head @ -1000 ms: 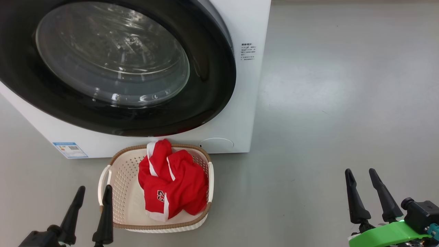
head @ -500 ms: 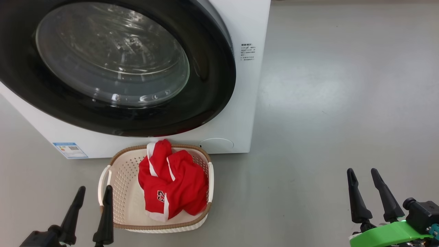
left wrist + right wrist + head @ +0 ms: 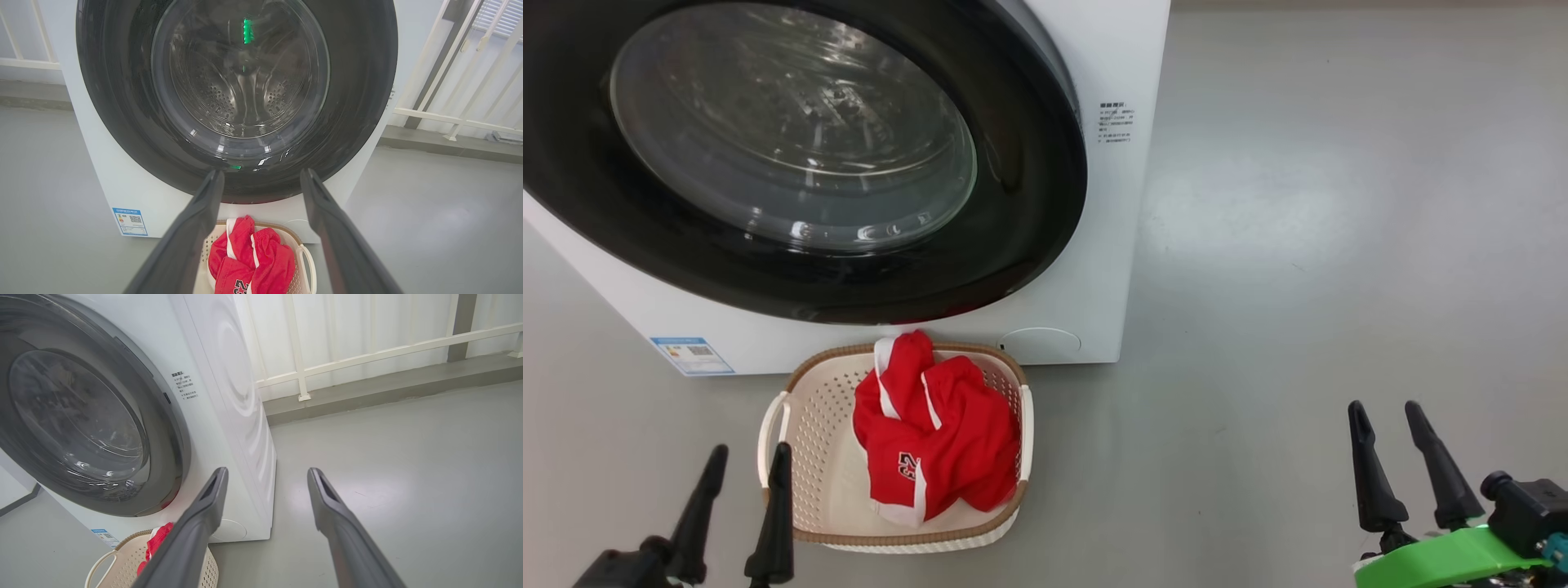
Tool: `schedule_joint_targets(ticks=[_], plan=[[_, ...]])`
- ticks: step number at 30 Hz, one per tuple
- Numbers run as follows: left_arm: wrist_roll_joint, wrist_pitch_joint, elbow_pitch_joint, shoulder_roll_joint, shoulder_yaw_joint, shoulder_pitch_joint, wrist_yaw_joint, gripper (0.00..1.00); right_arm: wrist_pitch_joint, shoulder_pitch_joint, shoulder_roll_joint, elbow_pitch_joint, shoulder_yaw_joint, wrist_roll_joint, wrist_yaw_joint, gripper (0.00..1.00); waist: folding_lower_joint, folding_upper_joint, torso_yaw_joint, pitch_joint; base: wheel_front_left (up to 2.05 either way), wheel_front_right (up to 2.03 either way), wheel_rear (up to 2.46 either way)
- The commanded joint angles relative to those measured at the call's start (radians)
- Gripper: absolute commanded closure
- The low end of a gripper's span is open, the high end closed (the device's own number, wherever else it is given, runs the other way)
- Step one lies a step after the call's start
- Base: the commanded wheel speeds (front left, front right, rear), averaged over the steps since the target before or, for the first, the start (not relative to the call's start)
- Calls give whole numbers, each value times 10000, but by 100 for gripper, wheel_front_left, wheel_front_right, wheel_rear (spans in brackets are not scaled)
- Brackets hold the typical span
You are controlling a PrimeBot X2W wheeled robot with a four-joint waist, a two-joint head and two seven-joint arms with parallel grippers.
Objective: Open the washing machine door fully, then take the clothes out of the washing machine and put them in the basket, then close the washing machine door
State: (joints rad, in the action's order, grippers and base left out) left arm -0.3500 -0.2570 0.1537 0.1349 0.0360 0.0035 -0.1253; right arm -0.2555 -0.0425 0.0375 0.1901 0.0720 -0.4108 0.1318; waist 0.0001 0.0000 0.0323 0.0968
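Observation:
The washing machine (image 3: 1111, 269) is white, and its door (image 3: 792, 139), black-rimmed with a glass bowl, lies flat against the front. Through the glass, the left wrist view shows the door (image 3: 241, 77) and a bare steel drum behind it. The red clothes (image 3: 935, 437) with white trim and a 23 print lie in the cream basket (image 3: 805, 441) on the floor in front of the machine. My left gripper (image 3: 750, 457) stands open just left of the basket, holding nothing. My right gripper (image 3: 1382, 412) is open over bare floor at the lower right, far from the basket.
Grey floor stretches to the right of the machine (image 3: 229, 396). A white railing (image 3: 367, 355) and a low kerb run behind it. A blue label (image 3: 690, 355) sits at the machine's lower left corner.
Nearly nothing differs. The whole head view has shifted a few pixels, and the right gripper sits at the same height as a second ago.

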Motion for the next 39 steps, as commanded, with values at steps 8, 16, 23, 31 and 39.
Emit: schedule_joint_targets(ticks=[8, 16, 23, 31, 39], plan=[[-141, 54, 657, -341, -121, 16, 16, 100, 33, 7, -175, 678, -32, -155, 0, 100, 0, 0, -1, -6, 0, 0, 0], [-959, 277, 660, -361, -79, -39, 20, 100, 224, 85, -112, 659, -62, -969, -1, 100, 6, 0, -24, -86, 0, 0, 0], [-1674, 473, 691, -380, -41, -119, 18, 100, 392, 190, -59, 669, -85, -1679, -1, 100, 0, 0, -42, -128, 0, 0, 0], [-2591, 728, 725, -406, 12, -210, 10, 100, 614, 302, 4, 662, -107, -2586, -2, 100, 0, 0, -65, -196, 0, 0, 0], [-3405, 956, 752, -430, 59, -289, 3, 100, 816, 398, 55, 653, -121, -3388, -3, 100, 0, 0, -86, -257, 0, 0, 0]])
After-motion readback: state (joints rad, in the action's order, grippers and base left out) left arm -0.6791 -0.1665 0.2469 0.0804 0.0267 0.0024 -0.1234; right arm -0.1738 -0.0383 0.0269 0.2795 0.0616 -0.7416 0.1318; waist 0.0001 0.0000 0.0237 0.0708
